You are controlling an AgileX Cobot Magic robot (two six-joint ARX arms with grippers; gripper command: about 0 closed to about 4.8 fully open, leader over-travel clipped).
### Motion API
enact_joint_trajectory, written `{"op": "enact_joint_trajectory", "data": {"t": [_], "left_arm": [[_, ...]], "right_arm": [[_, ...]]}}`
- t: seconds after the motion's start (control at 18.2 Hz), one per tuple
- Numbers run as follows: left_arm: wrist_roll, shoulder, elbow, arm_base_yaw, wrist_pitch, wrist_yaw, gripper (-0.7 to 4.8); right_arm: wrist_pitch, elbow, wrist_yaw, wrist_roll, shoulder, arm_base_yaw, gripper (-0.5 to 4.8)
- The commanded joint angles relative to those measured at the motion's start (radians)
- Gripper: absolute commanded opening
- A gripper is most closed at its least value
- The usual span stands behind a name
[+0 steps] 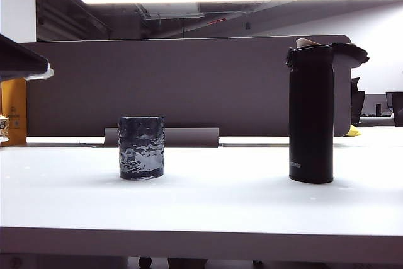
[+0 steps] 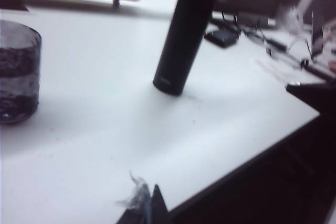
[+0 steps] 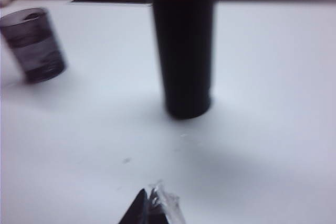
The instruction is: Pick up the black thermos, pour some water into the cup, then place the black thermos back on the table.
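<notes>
The black thermos (image 1: 311, 114) stands upright on the right of the white table (image 1: 220, 200), its flip lid hinged open. The cup (image 1: 141, 147), a short dark rippled tumbler, stands to its left, well apart from it. Only my left arm shows in the exterior view. In the left wrist view my left gripper (image 2: 149, 203) is shut and empty, pulled back above the table, far from the thermos (image 2: 185, 35) and the cup (image 2: 18, 72). In the right wrist view my right gripper (image 3: 149, 205) is shut and empty too, short of the thermos (image 3: 184, 45), with the cup (image 3: 34, 43) off to one side.
A grey partition panel (image 1: 189, 86) closes the back of the table. An orange box (image 1: 14, 111) stands at the far left. The left wrist view shows cables and small devices (image 2: 247, 35) beyond the thermos and the table's corner edge (image 2: 315, 114).
</notes>
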Motion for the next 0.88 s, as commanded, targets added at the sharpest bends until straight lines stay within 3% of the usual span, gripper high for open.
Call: {"op": "enact_joint_trajectory", "data": {"t": [0.05, 0.33, 0.71, 0.82, 0.88], "left_arm": [[-0.002, -0.002, 0.002, 0.001, 0.025, -0.048, -0.06], [0.003, -0.002, 0.002, 0.001, -0.024, -0.053, -0.05], [0.003, -0.002, 0.002, 0.001, -0.027, -0.05, -0.05], [0.003, -0.002, 0.003, 0.026, -0.027, -0.04, -0.05], [0.003, -0.002, 0.003, 0.095, -0.027, 0.031, -0.05]], "right_arm": [[0.013, -0.011, 0.101, 0.001, 0.002, 0.001, -0.06], [0.017, -0.011, 0.065, 0.072, 0.005, 0.002, -0.05], [0.017, -0.011, 0.072, 0.076, 0.005, 0.002, -0.05], [0.017, -0.011, 0.072, 0.076, 0.005, 0.002, -0.05], [0.017, -0.011, 0.073, 0.076, 0.005, 0.002, -0.05]]}}
